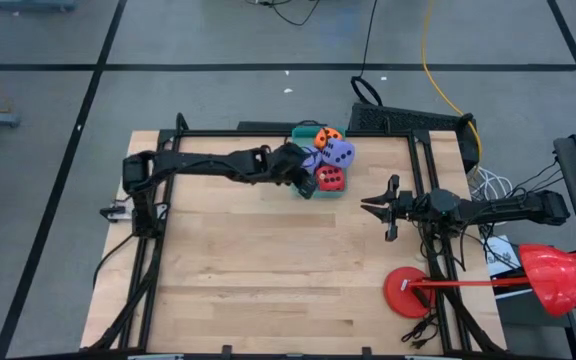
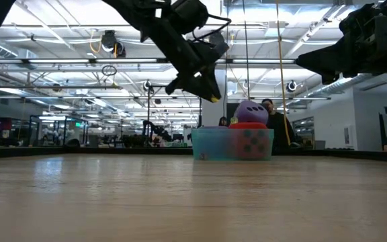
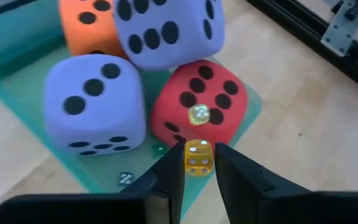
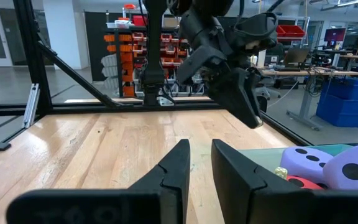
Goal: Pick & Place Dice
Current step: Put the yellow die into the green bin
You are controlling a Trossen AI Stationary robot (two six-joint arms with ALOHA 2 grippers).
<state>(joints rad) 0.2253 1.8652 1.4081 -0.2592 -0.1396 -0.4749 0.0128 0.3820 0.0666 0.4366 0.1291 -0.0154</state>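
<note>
A teal tray [image 3: 17, 59] at the table's far middle holds big foam dice: orange [image 3: 89, 25], two lavender [image 3: 95, 102] [image 3: 166, 28] and red [image 3: 197, 93], the upper lavender one stacked on the others. A tiny pale die [image 3: 198, 114] sits on the red one. A small green die [image 3: 158, 149] and a small grey one [image 3: 125, 178] lie on the tray floor. My left gripper [image 3: 197, 167] hangs above the tray's near edge [image 1: 308, 188], shut on a small yellow die [image 3: 197, 155]. My right gripper [image 1: 368, 207] waits nearly shut to the right, above the table. My left gripper pinches the small yellow die [image 3: 197, 157] between its two fingertips [image 3: 174, 163], one on each opposite face. The fingers slant down from the table's left and near side. The die is lifted clear, in the air in front of the red foam die, a pipped face toward the wrist camera.
A red round base [image 1: 406, 290] with a red fixture stands at the table's right near corner. Black frame rails [image 1: 423, 170] run along both sides, and a black mat [image 1: 408, 120] lies behind the far right. People [image 2: 271, 111] stand in the room beyond the tray.
</note>
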